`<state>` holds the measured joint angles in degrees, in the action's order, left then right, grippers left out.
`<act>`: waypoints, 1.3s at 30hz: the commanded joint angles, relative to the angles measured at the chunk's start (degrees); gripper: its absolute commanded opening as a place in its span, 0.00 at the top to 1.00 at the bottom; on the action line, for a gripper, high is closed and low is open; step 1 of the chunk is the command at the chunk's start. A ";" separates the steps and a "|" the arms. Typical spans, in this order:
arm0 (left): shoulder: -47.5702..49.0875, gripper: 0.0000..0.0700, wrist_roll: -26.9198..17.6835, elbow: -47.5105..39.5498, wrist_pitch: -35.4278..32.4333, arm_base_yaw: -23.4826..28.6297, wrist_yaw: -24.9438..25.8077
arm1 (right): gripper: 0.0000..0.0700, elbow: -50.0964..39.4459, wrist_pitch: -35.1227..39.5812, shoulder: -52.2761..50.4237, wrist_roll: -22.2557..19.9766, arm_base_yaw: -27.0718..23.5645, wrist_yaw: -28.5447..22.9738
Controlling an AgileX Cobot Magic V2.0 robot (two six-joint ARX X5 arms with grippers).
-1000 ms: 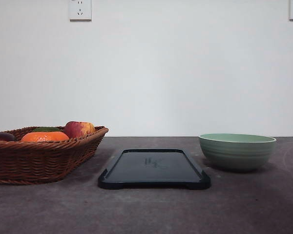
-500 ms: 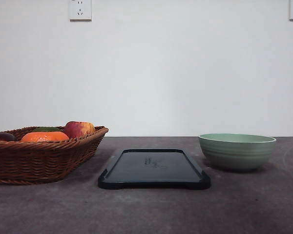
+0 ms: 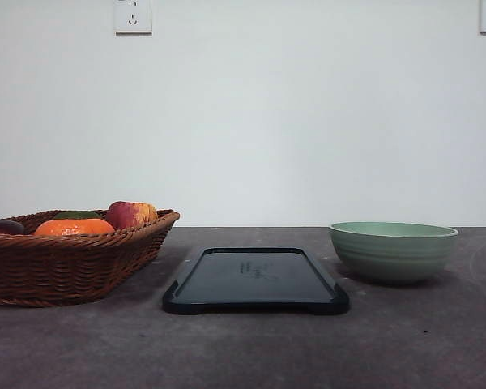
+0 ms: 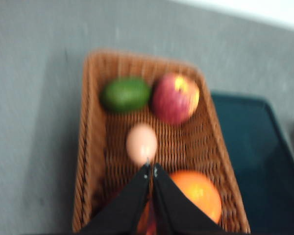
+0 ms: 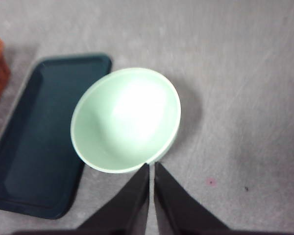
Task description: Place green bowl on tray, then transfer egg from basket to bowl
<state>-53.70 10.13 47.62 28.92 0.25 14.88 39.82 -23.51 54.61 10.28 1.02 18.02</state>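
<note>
- Bowl first: your green bowl (image 3: 394, 250) sits upright on the grey table (image 3: 251, 348), at about 3 o'clock from the tray (image 3: 256, 280) in the front view, near it but not on it.
- You can see the tray lying flat between the bowl and the basket (image 3: 69, 255), which stands at its 9 o'clock.
- Your right gripper (image 5: 151, 166) hangs above the table with its two black fingers pressed together, tips just at the bowl's near rim in the right wrist view; it holds nothing.
- Your left gripper (image 4: 151, 170) is likewise closed and empty, poised over the basket.
- In the blurred left wrist view, the egg (image 4: 141, 143) lies on the basket floor just past those fingertips.
- Around the egg you have an apple (image 4: 176, 98) and a green fruit (image 4: 125, 94) at the far end, and an orange (image 4: 197, 194) beside the fingers.
</note>
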 commanded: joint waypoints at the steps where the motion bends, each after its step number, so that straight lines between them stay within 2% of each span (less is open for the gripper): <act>1: -0.52 1.00 -0.71 1.52 -0.19 -0.07 0.25 | 0.99 1.34 0.29 1.16 -0.99 0.04 0.22; 3: -0.61 0.96 -0.72 1.52 -0.18 -0.07 0.25 | 0.99 1.53 0.65 1.62 -2.17 0.04 0.22; 5: -0.61 0.74 -0.72 1.52 -0.24 -0.07 0.25 | 0.93 1.54 1.06 1.63 -4.09 0.04 0.22; 7: -0.61 0.54 -0.72 1.52 -0.14 -0.07 0.25 | 0.75 1.55 1.11 1.62 -5.45 0.04 0.19; 8: -0.61 0.50 -0.71 1.52 -0.12 -0.07 0.25 | 0.67 1.55 1.11 1.62 -5.74 0.04 0.17; 9: -0.61 0.49 -0.69 1.52 -0.12 -0.07 0.25 | 0.61 1.55 1.12 1.62 -5.88 0.04 0.17; 11: -0.59 0.50 -0.69 1.52 -0.12 -0.07 0.25 | 0.56 1.56 1.18 1.63 -5.83 0.04 0.15; 17: -0.59 0.50 -0.65 1.52 -0.15 -0.06 0.23 | 0.57 5.11 -0.53 4.37 -3.01 0.01 -0.04; 22: -0.59 0.50 -0.63 1.52 -0.16 -0.06 0.23 | 0.57 15.39 -9.99 13.11 -2.56 -0.02 -0.03; 28: -0.59 0.50 -0.63 1.52 -0.17 -0.06 0.22 | 0.57 27.70 -19.76 25.74 -5.69 -0.02 -0.06; 33: -0.59 0.50 -0.63 1.52 -0.17 -0.04 0.21 | 0.57 32.90 -20.69 33.43 -7.89 0.04 -0.33; 39: -0.61 0.50 -0.63 1.52 -0.19 -0.04 0.21 | 0.57 34.20 -19.95 39.22 -8.90 0.11 -0.48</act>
<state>-53.95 10.07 47.72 29.17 0.25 14.94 72.77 -43.92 92.60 2.64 1.05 17.74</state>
